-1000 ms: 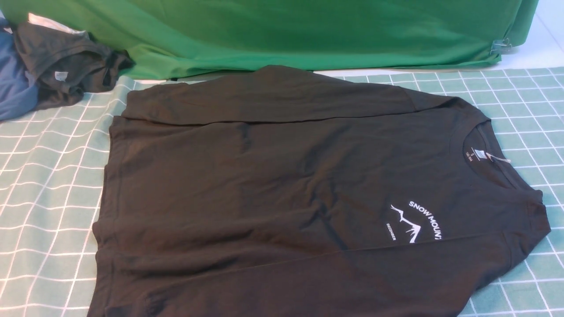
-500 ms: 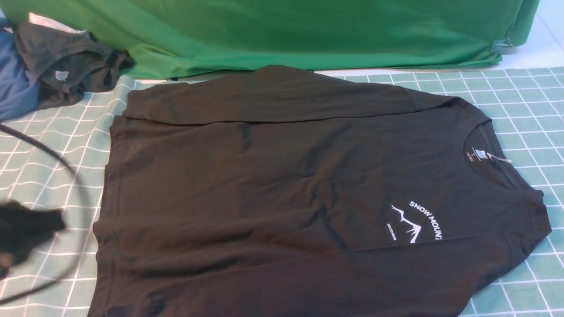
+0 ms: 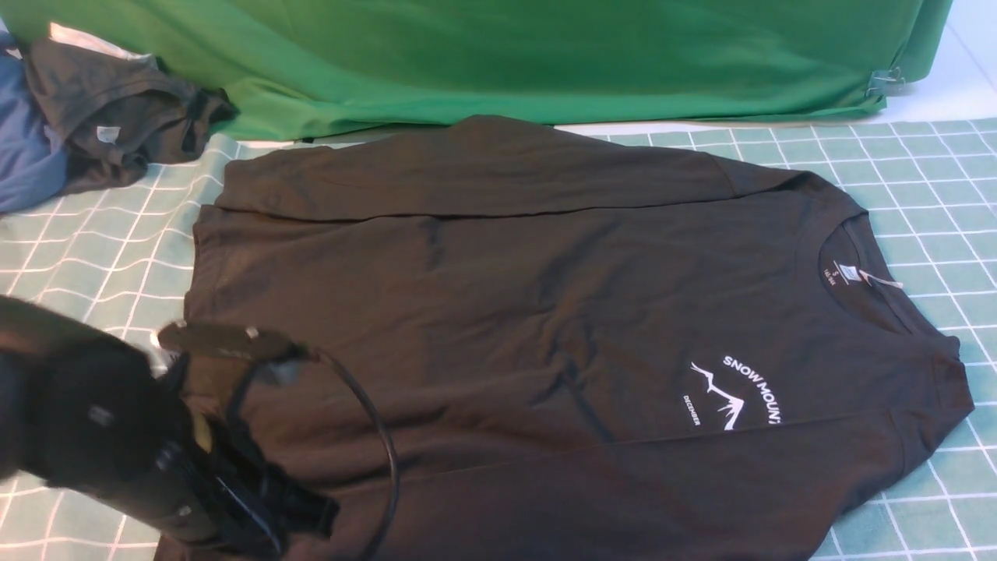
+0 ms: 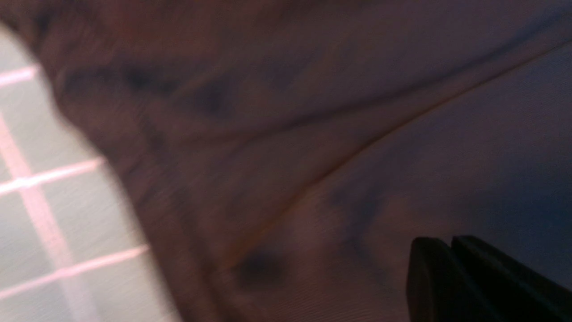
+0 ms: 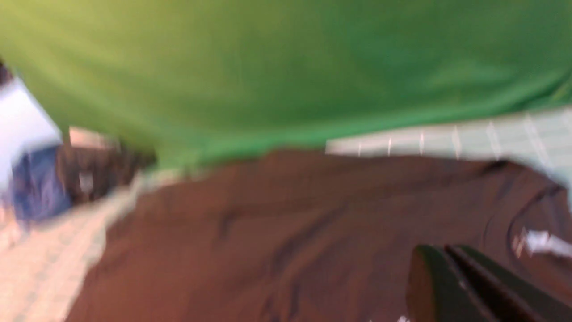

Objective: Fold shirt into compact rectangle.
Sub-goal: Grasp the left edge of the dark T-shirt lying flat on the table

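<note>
Shirt [image 3: 545, 312] lies flat, front up, on the check cloth [image 3: 93, 257]. Collar twd robot's right, hem twd left, far sleeve lying alongside the body. Near sleeve looks tucked in, but the frame cuts off the near edge. Left claw [image 3: 308, 510] is over the near hem corner, fingers pressed together w/ nothing between them. Right claw [image 5: 447, 252] is likewise closed and empty, up above the shirt.

Step in hand, as I read it: reach for a grasp at the hem. To do it well:
- open the jaws before going down
- come in low at the hem edge
- pinch all layers incl. sleeve, not just the top ply
- right claw takes the matching pt at the shoulder end, so both lift level (uneven lift = skewed fold)

Views:
- Front: gives the whole layout, w/ neck label [image 3: 845, 274], SNOW MOUNT print [image 3: 736, 393], grey garment [image 3: 117, 117] and green cloth [image 3: 506, 62] at the back, but no right claw.
- Left wrist: blurred; shows hem edge vs check cloth and a fold line close up.
- Right wrist: blurred; the only view that shows the right claw.
</note>
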Controlling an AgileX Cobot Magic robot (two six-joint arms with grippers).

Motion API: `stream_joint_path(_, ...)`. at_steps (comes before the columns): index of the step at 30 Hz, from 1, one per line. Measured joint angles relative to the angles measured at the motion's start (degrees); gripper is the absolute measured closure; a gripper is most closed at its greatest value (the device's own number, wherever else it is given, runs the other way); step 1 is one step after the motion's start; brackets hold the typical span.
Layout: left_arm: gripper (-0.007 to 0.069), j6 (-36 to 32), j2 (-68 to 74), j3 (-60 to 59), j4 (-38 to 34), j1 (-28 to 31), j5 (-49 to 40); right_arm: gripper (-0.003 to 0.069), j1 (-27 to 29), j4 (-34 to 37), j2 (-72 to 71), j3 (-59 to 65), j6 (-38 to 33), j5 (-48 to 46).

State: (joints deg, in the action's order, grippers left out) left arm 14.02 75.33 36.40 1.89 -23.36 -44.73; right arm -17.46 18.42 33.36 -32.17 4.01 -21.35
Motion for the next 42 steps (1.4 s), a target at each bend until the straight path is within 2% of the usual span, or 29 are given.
stream_joint_path(1, 0.0623, 5.1, 1.6, 0.0, 5.8, -0.9, -1.5, 0.0637, -1.3, 0.0, 1.8, -0.1, -0.2, -0.6)
stream_joint_path(2, 0.0620, 7.7, 2.3, 0.0, 8.7, -0.8, -2.6, 0.0637, -2.1, 0.0, 2.6, -0.1, -0.4, -0.9)
stream_joint_path(4, 0.0618, 9.8, 2.8, 0.0, 10.1, 0.5, -4.1, 0.0636, -4.0, 0.0, 3.8, -0.1, -1.3, -1.4)
stream_joint_path(12, 0.0613, 2.0, 2.6, 0.0, -2.7, 14.1, -1.2, 0.0630, -6.9, 0.0, 4.2, -0.3, -2.3, -1.1)
stream_joint_path(16, 0.0592, 0.2, 2.6, 0.0, -2.7, 16.3, -1.5, 0.0630, -7.1, 0.0, 4.2, -0.3, -2.9, -0.6)
stream_joint_path(23, 0.0417, -5.3, 2.6, -0.5, -3.1, 16.5, -2.6, 0.0629, -7.1, 0.0, 4.2, -0.3, -2.9, 1.0)
stream_joint_path(25, 0.0303, -6.8, 2.6, -1.9, -2.5, 16.5, -2.0, 0.0629, -7.1, 0.0, 4.2, -0.3, -2.9, 1.2)
stream_joint_path(28, 0.0191, -8.4, 3.0, -3.5, -4.2, 16.5, 1.2, 0.0629, -7.1, 0.0, 4.2, -0.3, -2.9, 1.2)
stream_joint_path(32, 0.0130, -12.9, 4.1, -4.0, -7.3, 16.5, 3.8, 0.0629, -7.1, 0.0, 4.2, -0.3, -2.9, 1.2)
stream_joint_path(38, 0.0153, -16.0, 4.2, -4.0, -8.4, 16.5, 5.4, 0.0629, -7.1, 0.0, 4.2, -0.3, -2.9, 1.2)
stream_joint_path(42, 0.0242, -16.4, 5.6, -4.0, -9.5, 16.5, 5.4, 0.0629, -7.1, 0.0, 4.2, -0.3, -2.9, 1.2)
